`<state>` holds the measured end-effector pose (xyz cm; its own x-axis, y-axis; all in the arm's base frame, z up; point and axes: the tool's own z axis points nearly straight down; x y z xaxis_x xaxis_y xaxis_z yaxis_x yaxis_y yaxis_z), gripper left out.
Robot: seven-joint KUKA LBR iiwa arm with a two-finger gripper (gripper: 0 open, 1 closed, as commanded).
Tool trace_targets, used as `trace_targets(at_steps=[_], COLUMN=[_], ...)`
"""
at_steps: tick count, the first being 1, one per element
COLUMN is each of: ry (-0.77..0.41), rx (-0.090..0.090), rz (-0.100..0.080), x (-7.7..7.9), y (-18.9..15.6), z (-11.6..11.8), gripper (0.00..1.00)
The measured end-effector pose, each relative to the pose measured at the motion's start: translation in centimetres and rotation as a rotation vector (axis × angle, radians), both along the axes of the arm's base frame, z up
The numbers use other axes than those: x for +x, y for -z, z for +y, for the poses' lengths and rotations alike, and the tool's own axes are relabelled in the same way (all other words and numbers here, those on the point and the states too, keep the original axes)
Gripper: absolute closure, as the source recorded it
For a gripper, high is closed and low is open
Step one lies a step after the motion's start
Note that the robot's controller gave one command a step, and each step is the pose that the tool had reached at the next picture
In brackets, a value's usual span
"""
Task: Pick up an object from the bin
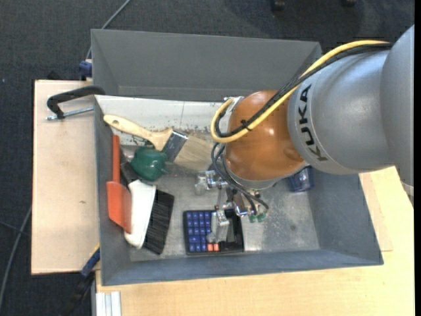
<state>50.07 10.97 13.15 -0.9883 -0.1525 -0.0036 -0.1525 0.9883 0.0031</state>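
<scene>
We see the grey KUKA arm (355, 104) coming in over the bin's right edge, covering much of the right half of the grey metal bin (197, 58). The orange cover (260, 143) on its wrist sits over the middle of the bin.

A white brush with black bristles (141, 209) lies along the bin's left edge, toward the lower left corner as the camera shows it. A flat orange plastic piece (116, 199) lies just beside it, against the left wall. A paintbrush with a pale wooden handle (172, 143) lies across the upper left part of the floor, handle toward the left wall and bristles toward the orange cover. A round green thing (148, 164) sits between the paintbrush and the white brush, touching or nearly touching both.

The task's thing looks to be a dark calculator with blue keys and a few red ones (196, 228). It lies flat at the middle of the bin's lower edge, close to that wall. A small blue thing (299, 180) shows by the right side, partly hidden under the arm.

The hand (225, 224) points down below the orange cover, over the calculator's right part. We cannot tell whether it touches the calculator, or whether the hand is released or clenched.
</scene>
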Motion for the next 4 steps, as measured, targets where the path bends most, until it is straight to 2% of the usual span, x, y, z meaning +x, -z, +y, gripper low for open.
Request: trace_targets(at_steps=[1, 2, 4], ry=[-0.038, 0.076, 0.077], rx=[-0.001, 0.001, 0.002], rz=[0.007, 0.005, 0.004], x=[-0.66, -0.54, -0.57], y=[6.31, 6.04, 5.38], z=[0.07, -0.27, -0.27], gripper=[0.0, 1.0, 1.0])
